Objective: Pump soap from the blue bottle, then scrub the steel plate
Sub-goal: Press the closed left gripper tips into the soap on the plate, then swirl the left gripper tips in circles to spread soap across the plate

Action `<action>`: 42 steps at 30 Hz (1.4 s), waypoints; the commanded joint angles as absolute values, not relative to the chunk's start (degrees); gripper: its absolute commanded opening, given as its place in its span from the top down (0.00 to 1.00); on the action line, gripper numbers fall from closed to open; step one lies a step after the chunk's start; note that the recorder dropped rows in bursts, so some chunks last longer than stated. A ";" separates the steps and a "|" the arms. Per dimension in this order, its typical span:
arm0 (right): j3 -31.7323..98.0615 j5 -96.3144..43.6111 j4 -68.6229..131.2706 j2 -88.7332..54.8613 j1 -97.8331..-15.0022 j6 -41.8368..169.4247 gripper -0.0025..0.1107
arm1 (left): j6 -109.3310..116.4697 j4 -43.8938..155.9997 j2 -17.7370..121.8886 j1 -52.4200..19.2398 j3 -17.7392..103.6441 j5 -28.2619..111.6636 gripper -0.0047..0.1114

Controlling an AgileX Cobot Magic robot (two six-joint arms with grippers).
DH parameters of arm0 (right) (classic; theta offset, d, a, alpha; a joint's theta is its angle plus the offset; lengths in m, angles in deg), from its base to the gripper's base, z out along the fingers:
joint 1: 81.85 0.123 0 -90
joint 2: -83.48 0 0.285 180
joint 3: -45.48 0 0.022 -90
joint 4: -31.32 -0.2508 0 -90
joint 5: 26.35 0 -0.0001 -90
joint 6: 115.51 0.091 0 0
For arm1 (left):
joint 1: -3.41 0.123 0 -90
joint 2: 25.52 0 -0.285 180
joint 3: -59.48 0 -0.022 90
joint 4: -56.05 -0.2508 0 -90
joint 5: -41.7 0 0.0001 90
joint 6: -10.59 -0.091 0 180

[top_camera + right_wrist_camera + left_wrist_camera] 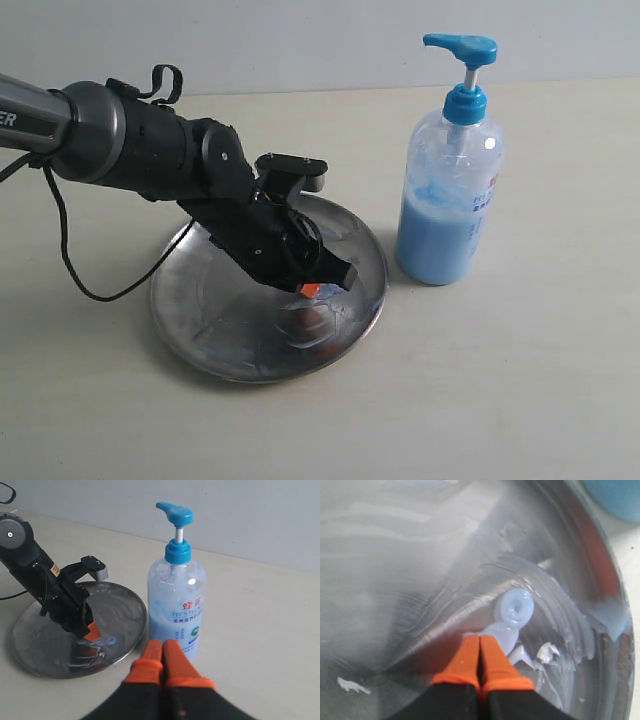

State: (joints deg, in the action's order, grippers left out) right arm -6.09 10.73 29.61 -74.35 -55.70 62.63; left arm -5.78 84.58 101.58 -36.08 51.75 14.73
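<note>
The steel plate lies on the table, its surface streaked with smears. My left gripper is shut, its orange tips pressed together and down at the plate beside a round blob of light blue soap. Nothing is held between those fingers. The blue bottle stands upright just right of the plate, about half full. My right gripper is shut and empty, high in front of the bottle; it is out of the exterior view. The right wrist view also shows the plate and the left gripper.
A black cable loops over the table left of the plate. Small white flecks sit on the plate near the soap. A grey wall runs behind the beige table.
</note>
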 commanded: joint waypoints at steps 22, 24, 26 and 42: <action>-6.41 9.93 29.80 -74.66 -55.85 62.71 0.98 | -9.10 87.66 106.14 -39.00 56.39 17.24 0.96; -6.41 9.93 29.80 -74.66 -55.85 62.71 0.98 | -9.10 87.68 106.14 -39.00 58.84 13.87 0.96; -6.41 9.93 29.80 -74.66 -55.85 62.71 0.98 | -9.10 87.45 106.14 -39.00 60.98 9.66 0.96; -6.41 10.15 29.80 -74.66 -55.85 62.71 0.98 | -6.27 74.26 106.14 -37.39 61.75 -4.64 0.96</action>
